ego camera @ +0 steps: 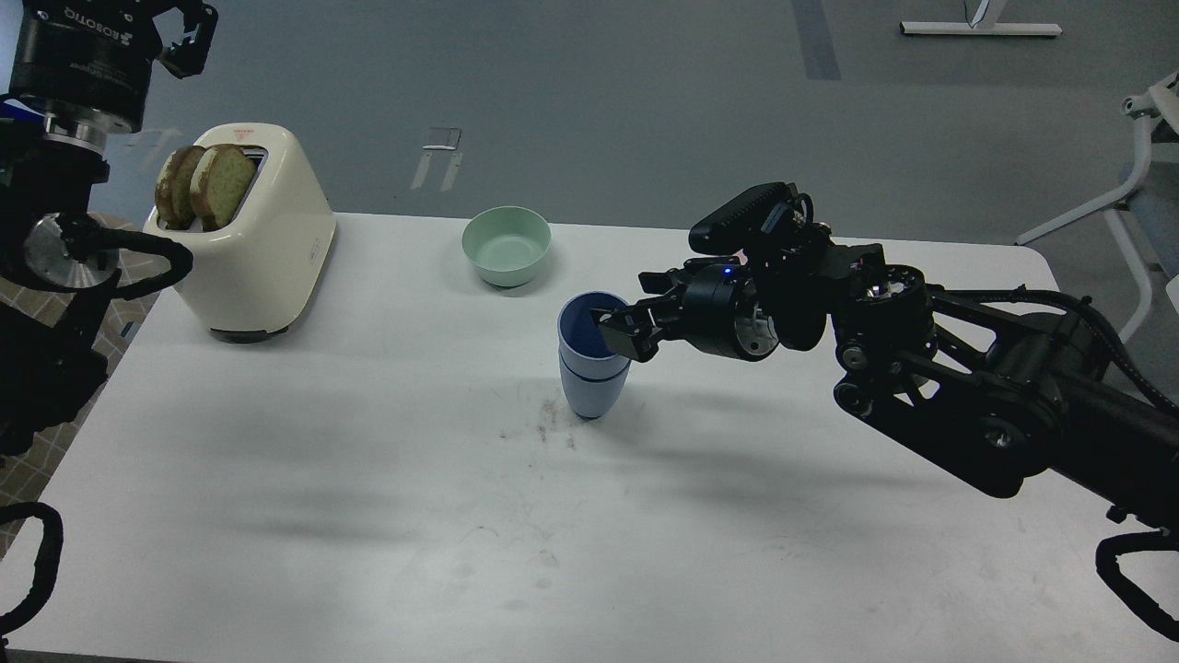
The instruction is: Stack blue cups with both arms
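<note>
The two blue cups stand nested upright at the table's middle, the upper one sunk only partly into the lower. My right gripper reaches in from the right at the upper cup's rim. Its fingers are spread, one finger in front of the rim's right side, and it grips nothing. My left gripper is raised high at the top left, far from the cups. Its fingertips are cut off by the frame's edge.
A cream toaster with two bread slices stands at the back left of the white table. A mint-green bowl sits behind the cups. Dark crumbs lie just left of the cups' base.
</note>
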